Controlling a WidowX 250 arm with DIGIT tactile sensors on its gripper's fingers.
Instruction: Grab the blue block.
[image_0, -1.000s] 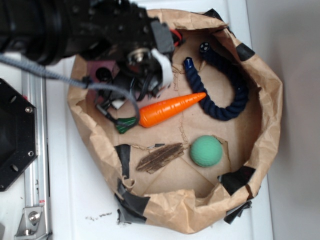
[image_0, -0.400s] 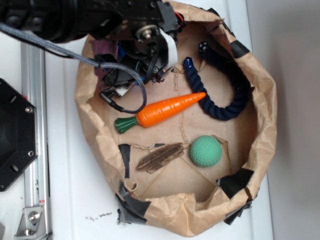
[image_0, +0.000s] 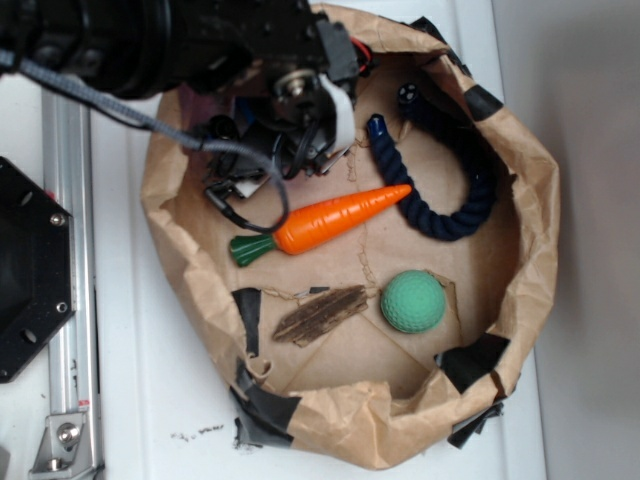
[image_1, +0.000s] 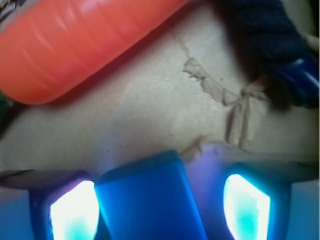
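Glossy smooth carrot (image_1: 80, 45); matt crumpled paper bag (image_0: 530, 200); perhaps wooden bark (image_0: 320, 315).

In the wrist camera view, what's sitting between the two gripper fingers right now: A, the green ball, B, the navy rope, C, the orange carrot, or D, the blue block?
D: the wrist view shows the blue block between the glowing fingers of the gripper, while the carrot lies farther off.

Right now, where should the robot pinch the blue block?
Across its two long sides, from straight above. The block lies flat on the paper, between the end effector's lit fingers, one beside each side. There are small gaps left, so probably just close.
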